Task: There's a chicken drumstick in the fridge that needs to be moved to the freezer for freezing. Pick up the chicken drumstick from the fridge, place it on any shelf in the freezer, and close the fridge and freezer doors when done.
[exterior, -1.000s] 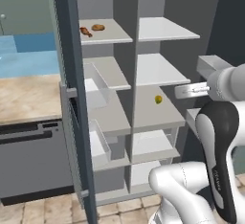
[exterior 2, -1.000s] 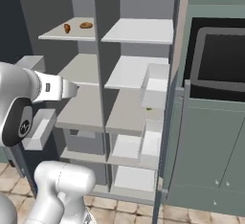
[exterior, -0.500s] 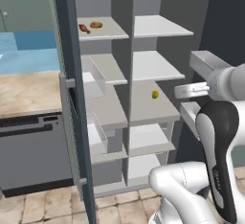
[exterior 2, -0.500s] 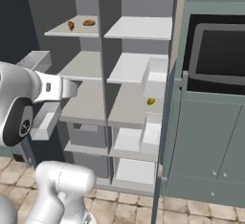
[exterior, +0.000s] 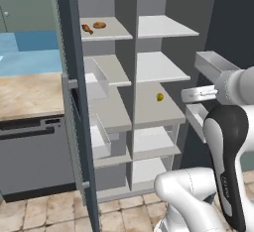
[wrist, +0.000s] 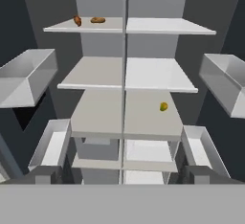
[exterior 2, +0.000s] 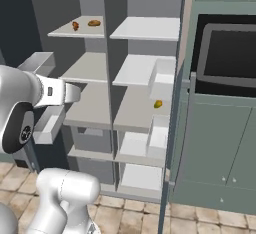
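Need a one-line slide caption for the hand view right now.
Open gripper faces the open unit: chicken drumstick beside a bun on the top left shelf, small yellow-green fruit lower right.

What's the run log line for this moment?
gripper: open, empty, facing shelves | chicken drumstick: top left shelf beside bun | yellow-green fruit: third right shelf | doors: open

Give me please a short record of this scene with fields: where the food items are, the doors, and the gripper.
drumstick: chicken drumstick lies on top shelf of left compartment, untouched
beside it: golden-brown bun, same shelf
fruit: yellow-green fruit on third shelf of right compartment
doors: both open, left door and right door swung out
gripper: gripper open, empty, facing the shelves, well back from them
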Tool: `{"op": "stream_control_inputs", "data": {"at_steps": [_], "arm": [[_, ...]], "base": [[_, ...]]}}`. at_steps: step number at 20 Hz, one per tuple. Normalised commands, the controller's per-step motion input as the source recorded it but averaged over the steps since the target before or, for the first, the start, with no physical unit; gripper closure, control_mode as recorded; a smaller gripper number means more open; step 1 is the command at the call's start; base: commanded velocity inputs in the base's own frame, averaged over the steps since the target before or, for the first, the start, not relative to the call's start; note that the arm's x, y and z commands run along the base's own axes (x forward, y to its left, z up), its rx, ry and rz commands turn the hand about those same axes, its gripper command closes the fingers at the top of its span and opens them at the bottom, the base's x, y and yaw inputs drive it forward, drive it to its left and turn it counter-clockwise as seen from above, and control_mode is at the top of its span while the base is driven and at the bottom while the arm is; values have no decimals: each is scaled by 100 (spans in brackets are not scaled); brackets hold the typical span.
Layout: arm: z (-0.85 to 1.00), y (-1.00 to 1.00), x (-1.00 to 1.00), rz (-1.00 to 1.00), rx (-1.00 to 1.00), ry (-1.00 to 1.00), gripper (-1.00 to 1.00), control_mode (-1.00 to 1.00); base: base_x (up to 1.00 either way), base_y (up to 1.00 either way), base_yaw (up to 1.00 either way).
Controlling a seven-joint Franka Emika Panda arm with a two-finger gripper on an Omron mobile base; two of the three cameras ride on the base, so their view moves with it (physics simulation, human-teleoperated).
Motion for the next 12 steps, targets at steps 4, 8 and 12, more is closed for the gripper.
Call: {"op": "stream_control_inputs", "data": {"at_steps": [4, 8, 12], "arm": [[0, 0, 0, 0, 0, 0, -100, 100], [0, 0, 0, 0, 0, 0, -100, 100], [0, 0, 0, 0, 0, 0, -100, 100]], "base": [[44, 8, 0], [16, 0, 0], [17, 0, 0]]}}
